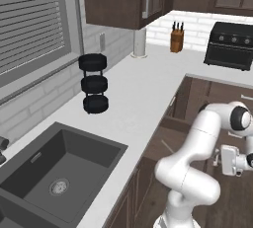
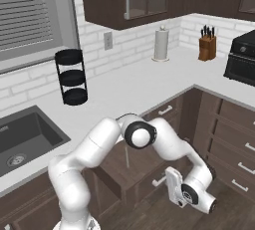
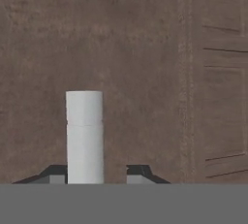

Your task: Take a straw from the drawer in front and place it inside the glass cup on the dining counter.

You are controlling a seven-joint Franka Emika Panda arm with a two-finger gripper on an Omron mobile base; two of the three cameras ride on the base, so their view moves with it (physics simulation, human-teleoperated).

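The drawer (image 2: 119, 167) stands pulled out from under the white worktop, its dark brown inside open to view. A faint thin pale line (image 1: 167, 146) lies in it; I cannot tell whether it is the straw. My gripper (image 2: 164, 178) is low at the drawer's front panel. In the hand view the silver bar handle (image 3: 85, 136) rises between the tips of my gripper (image 3: 97, 172), close to the left tip, with a gap to the right tip. The jaws stand open around the handle. The glass cup and the dining counter are out of view.
A dark sink (image 1: 64, 172) is set in the worktop at left, with a black three-tier rack (image 1: 94, 84) behind it. A knife block (image 1: 176, 39) and a black stove (image 1: 232, 47) stand at the back. More drawers (image 2: 239, 149) line the right side.
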